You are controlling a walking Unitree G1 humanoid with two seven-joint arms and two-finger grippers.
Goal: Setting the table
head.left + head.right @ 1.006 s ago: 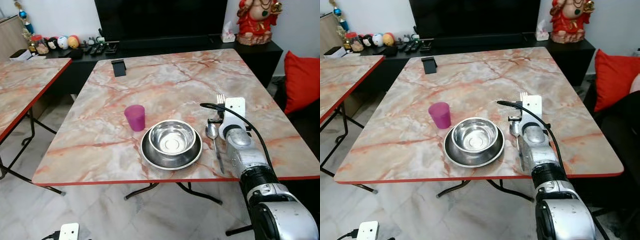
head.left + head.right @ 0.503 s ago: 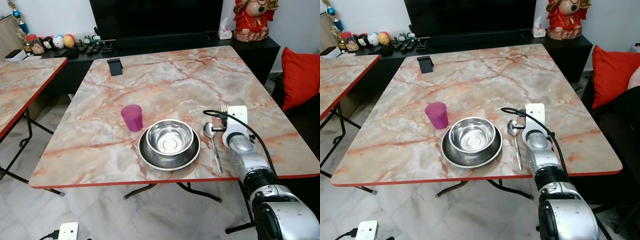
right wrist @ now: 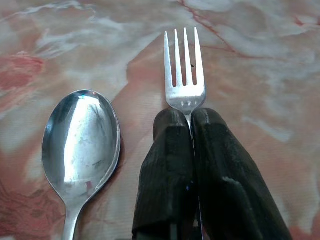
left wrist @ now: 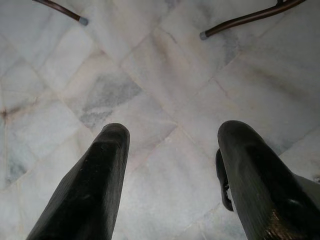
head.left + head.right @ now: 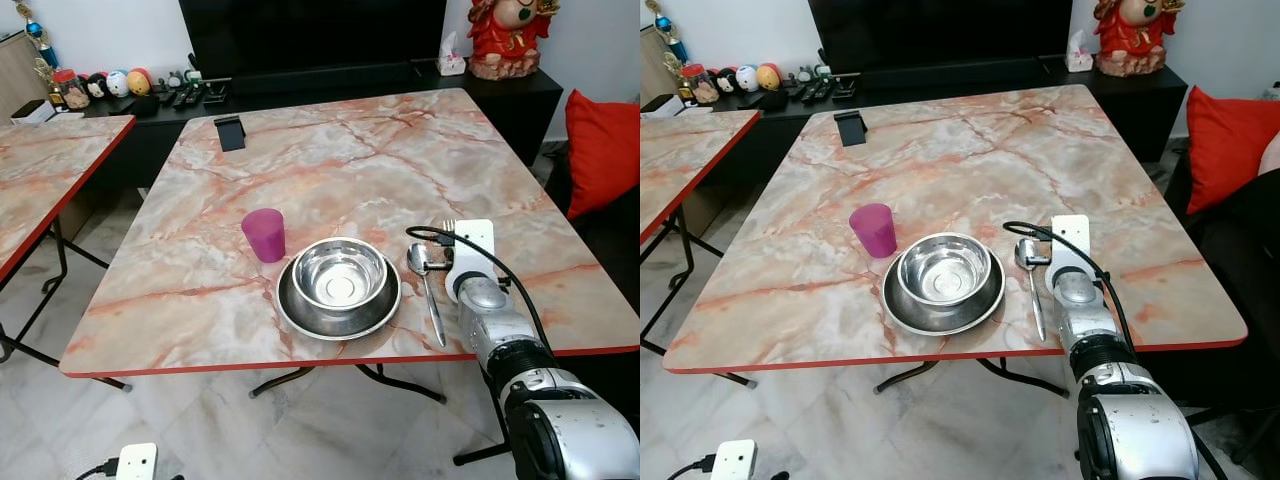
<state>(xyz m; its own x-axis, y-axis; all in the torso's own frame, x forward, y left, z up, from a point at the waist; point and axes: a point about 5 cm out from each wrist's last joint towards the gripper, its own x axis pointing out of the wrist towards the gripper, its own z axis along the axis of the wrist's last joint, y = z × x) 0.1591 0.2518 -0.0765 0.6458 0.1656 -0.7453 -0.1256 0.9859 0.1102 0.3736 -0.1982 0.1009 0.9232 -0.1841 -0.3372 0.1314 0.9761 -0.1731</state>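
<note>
Mostly hidden fork; right gripper clamps it.

A pink marble tabletop stands on a pale tile floor. A red cushion sits nearby.

Bright, even light; sharp frames, soft shadows.

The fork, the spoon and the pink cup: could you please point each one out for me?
fork (image 3: 184,75): right wrist view, on its tines.
spoon (image 3: 81,135): right wrist view, middle of its bowl.
pink cup (image 5: 265,235): left eye view, on its side wall.
</note>
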